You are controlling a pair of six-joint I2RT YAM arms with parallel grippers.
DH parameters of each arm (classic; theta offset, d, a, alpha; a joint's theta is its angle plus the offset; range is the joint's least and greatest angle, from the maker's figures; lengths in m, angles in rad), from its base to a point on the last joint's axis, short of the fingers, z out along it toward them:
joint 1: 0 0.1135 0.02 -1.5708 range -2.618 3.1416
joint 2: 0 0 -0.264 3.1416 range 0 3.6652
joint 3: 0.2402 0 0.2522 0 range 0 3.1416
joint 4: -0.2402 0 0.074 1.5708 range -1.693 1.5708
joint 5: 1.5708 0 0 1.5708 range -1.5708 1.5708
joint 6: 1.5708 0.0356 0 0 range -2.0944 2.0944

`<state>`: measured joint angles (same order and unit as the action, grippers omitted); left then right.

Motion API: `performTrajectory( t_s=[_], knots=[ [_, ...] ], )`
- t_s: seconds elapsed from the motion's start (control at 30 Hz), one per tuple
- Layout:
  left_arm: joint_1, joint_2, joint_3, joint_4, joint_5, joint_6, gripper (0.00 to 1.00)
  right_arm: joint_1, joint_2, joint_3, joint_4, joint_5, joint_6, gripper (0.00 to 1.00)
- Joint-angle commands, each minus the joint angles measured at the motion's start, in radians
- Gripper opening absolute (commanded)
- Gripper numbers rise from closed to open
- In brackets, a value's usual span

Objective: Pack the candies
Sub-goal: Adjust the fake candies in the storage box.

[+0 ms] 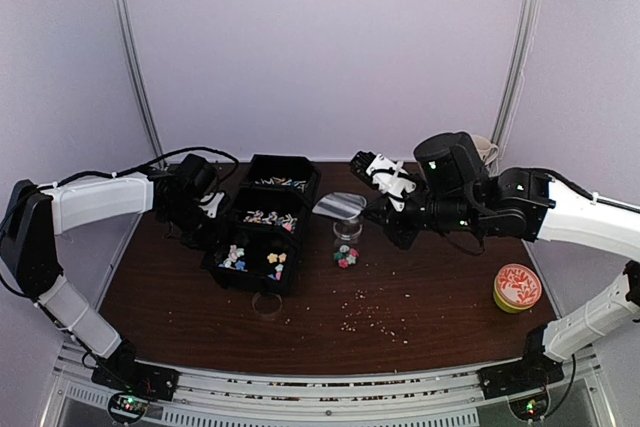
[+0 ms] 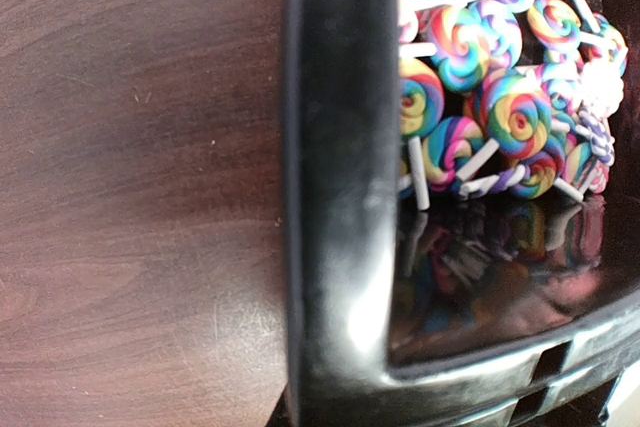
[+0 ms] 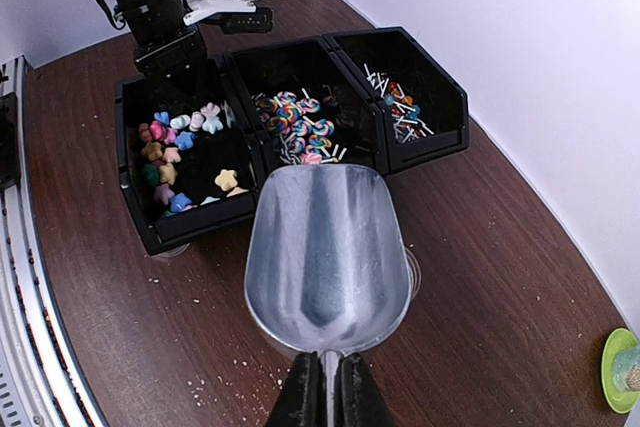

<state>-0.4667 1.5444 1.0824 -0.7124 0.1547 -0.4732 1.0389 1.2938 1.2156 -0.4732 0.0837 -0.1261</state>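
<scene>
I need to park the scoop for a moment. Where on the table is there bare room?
Bare wood lies between the jar and the green tin, nearer than the right arm. Another patch lies left of the black bins, toward the near-left corner. It is crowded around bins, jar and scoop; crumbs litter the near centre.

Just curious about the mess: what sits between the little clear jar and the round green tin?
Between jar and tin: just brown tabletop and a few pale crumbs, most lying nearer the front edge. The overhead view shows it.
</scene>
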Motion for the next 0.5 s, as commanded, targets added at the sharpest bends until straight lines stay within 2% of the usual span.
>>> performTrajectory(
  t_s=[0.0,0.47],
  knots=[
    [0.008,-0.07,0.05,0.166,0.037,0.008,0.0,0.01,-0.027,0.01,0.028,-0.011,-0.013,0.0],
    [0.023,-0.07,0.054,0.163,0.051,0.014,0.0,0.026,0.054,0.142,-0.077,-0.055,-0.069,0.0]
  ],
)
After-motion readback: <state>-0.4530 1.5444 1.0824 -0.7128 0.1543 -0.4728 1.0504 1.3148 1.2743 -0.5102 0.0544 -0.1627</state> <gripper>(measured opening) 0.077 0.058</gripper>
